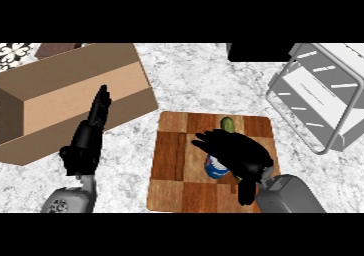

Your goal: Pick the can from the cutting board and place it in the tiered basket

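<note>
A blue and white can lies on the wooden cutting board, mostly hidden under my right hand. That hand covers the can from above, its fingers curved over it and the thumb pointing down toward the board's front edge. A small green object sits at the board's far edge, just past the fingertips. The white wire tiered basket stands at the right rear of the counter. My left hand rests to the left of the board, fingers straight and pointing away.
A large open cardboard box occupies the left side of the marble counter, just behind the left hand. A dark appliance shows at the top edge beside the basket.
</note>
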Available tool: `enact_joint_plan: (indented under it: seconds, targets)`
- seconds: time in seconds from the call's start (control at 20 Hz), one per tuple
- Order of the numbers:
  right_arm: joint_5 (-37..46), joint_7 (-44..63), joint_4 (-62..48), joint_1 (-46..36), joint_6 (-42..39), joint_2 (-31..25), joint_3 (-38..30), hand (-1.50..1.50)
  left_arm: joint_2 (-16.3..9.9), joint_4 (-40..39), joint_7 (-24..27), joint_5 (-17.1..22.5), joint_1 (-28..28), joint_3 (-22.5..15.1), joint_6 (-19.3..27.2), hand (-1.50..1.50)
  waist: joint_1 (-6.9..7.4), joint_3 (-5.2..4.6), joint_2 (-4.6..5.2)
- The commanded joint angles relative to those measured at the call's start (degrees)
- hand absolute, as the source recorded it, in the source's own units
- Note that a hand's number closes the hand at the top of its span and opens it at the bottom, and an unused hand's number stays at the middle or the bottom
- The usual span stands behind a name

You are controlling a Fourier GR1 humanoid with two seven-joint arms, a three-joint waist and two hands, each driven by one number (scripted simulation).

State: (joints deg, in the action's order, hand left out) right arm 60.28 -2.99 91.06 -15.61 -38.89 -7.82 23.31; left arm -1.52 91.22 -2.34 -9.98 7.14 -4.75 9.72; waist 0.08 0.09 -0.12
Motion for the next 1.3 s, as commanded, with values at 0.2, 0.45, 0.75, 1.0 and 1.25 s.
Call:
enact_joint_plan:
  seconds: [0.2, 0.45, 0.75, 1.0, 1.25]
  targets:
    - [1.6, -2.2, -7.2, -1.1, 5.8, 3.7, -2.1, -1.5, 0.1, -0.4, -1.0, 0.2, 0.1, 1.0, -0.5, 0.0, 0.13, -0.08, 0.13]
    - [4.5, -5.3, -2.7, 4.9, 13.6, 2.0, 0.9, 1.5, -0.4, -2.2, 0.1, 0.7, 1.1, 1.8, -1.1, 0.0, -0.14, -0.09, 0.09]
    - [10.6, -6.2, -8.1, 2.7, 23.8, 5.0, 4.1, 1.5, 1.5, -0.6, 1.8, -1.1, -3.1, -1.4, 0.1, 0.0, 0.12, -0.09, 0.08]
    - [12.0, -9.1, -6.4, 7.1, 25.6, -6.0, -1.8, 1.5, -1.8, -1.9, 2.0, 1.9, -1.5, 3.2, -2.5, 0.0, -0.56, -0.1, 0.02]
    - [14.5, -13.6, -7.3, 14.9, 30.2, -23.8, -10.8, 1.5, 0.2, -0.9, -0.3, -0.1, 0.0, 1.9, 0.1, 0.0, -2.67, -0.05, -0.11]
